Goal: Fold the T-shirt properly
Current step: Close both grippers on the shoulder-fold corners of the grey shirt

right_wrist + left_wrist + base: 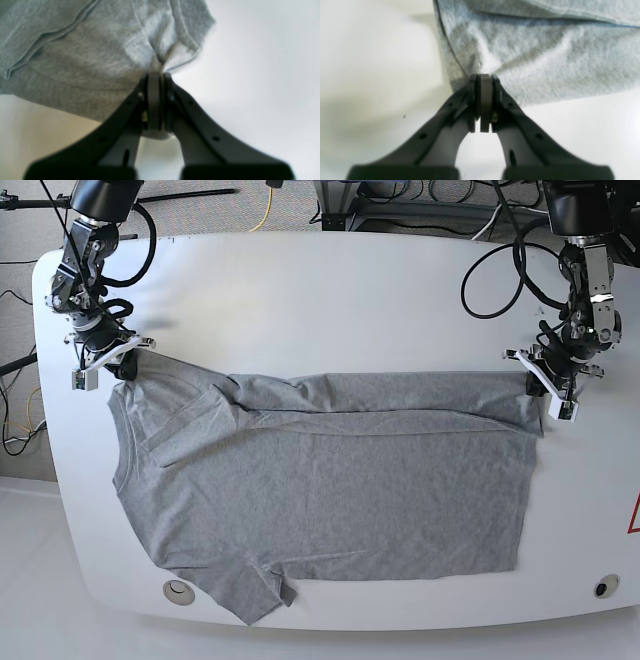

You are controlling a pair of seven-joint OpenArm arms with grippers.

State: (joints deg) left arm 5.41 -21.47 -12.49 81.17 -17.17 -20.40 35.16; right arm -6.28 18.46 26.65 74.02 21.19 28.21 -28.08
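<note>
My left gripper (553, 383) and right gripper (108, 358) are each clamped on a far corner of the T-shirt (330, 480), which lies lengthwise between them, its body spread toward the bench's (330, 290) near edge.

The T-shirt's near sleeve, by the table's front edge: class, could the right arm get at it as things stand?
Probably not yet: the right gripper is shut on the T-shirt at its far corner. Nothing blocks the way to the near sleeve, but it must let go first.
</note>
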